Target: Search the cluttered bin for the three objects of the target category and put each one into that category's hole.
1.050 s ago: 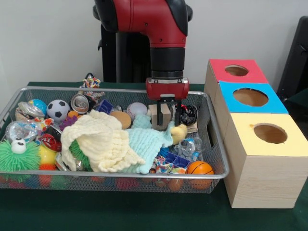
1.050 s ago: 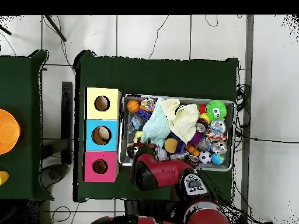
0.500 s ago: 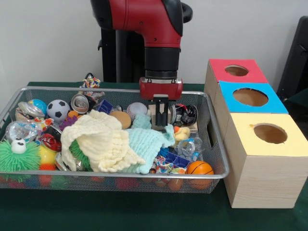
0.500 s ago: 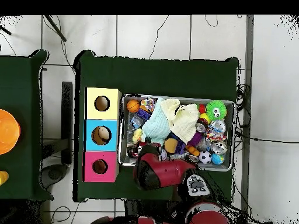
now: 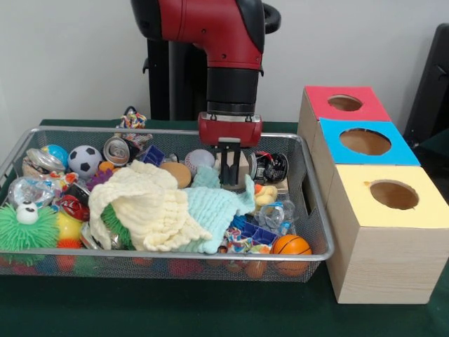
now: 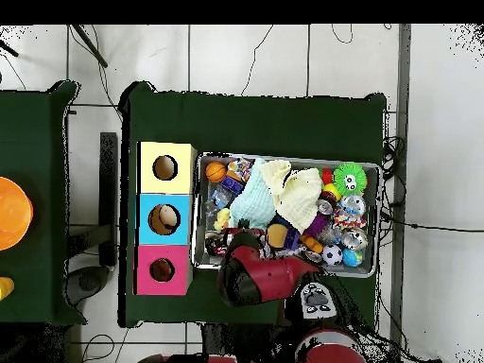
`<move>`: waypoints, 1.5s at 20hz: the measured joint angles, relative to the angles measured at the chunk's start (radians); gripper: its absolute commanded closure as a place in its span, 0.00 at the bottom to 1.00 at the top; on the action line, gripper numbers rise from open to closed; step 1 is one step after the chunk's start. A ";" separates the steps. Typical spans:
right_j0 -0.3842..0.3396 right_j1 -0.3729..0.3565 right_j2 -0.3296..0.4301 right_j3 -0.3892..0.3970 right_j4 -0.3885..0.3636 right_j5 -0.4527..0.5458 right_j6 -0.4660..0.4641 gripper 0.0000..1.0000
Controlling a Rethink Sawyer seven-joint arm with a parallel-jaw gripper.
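While hanging over the bin (image 5: 314, 232), claw (image 5: 229, 170) is fully shut on nothing, beside a wooden block (image 5: 240, 167).

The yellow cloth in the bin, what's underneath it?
Under the yellow cloth, a green spiky toy pokes out at its lower left, and the light blue cloth lies against its right side. Whatever else it covers is hidden.

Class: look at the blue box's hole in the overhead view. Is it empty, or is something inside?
Something inside: the blue box shows a pale rounded shape in its hole; what it is, cannot tell.
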 measured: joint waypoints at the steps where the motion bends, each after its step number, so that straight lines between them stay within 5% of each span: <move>1: 0.003 -0.003 -0.006 -0.005 -0.009 0.000 0.000 1.00; 18: -0.043 -0.054 0.017 -0.011 -0.025 0.022 0.000 1.00; 30: -0.053 -0.159 0.090 0.002 0.179 0.180 0.000 1.00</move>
